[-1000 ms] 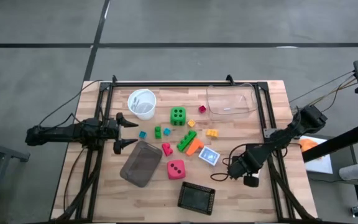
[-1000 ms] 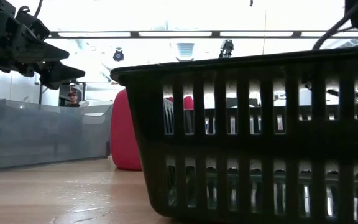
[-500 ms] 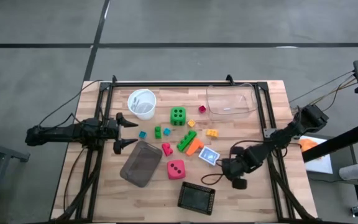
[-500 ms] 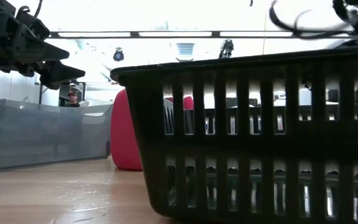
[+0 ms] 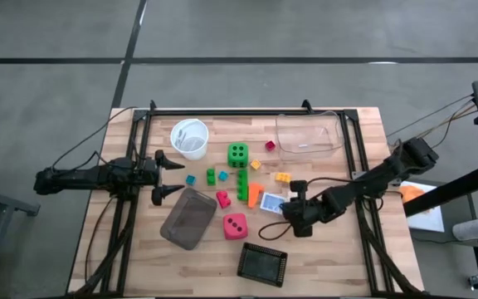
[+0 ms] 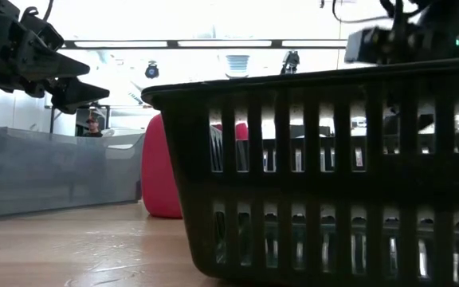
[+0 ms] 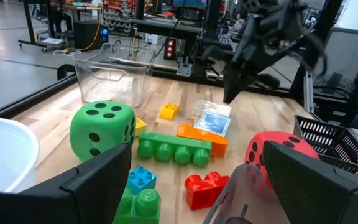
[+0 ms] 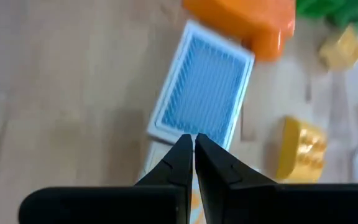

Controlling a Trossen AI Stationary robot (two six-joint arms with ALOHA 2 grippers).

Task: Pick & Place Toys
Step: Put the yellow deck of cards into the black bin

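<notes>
The toys lie mid-table: a green die (image 5: 237,154), a pink-red die (image 5: 235,225), a long green brick (image 5: 242,184), an orange brick (image 5: 256,195), a yellow brick (image 5: 282,177), a red brick (image 5: 223,198) and smaller bricks. A blue-and-white card box (image 5: 271,202) lies flat beside the orange brick. My right gripper (image 5: 287,211) is shut, slanting down at that box. My left gripper (image 5: 166,174) stands open and level at the table's left, nothing between its fingers. My right gripper's shut fingertips (image 8: 193,142) stand at the card box's edge (image 8: 185,127), the one away from the orange brick (image 8: 244,18). They slant down from the table's right. The box lies flat on the table. I cannot tell whether they touch it.
A clear plastic box (image 5: 308,135) stands far right and a white cup (image 5: 189,138) far left. A grey tray (image 5: 189,218) lies by the left gripper. A black basket (image 5: 262,264) sits at the near edge and fills the low view (image 6: 325,175).
My right gripper has swung toward the table's left, from the right side over to the card box, and has tipped its fingers down. The card box and orange brick have slid a little left. The long green brick has turned from slanting to lying far-to-near.
</notes>
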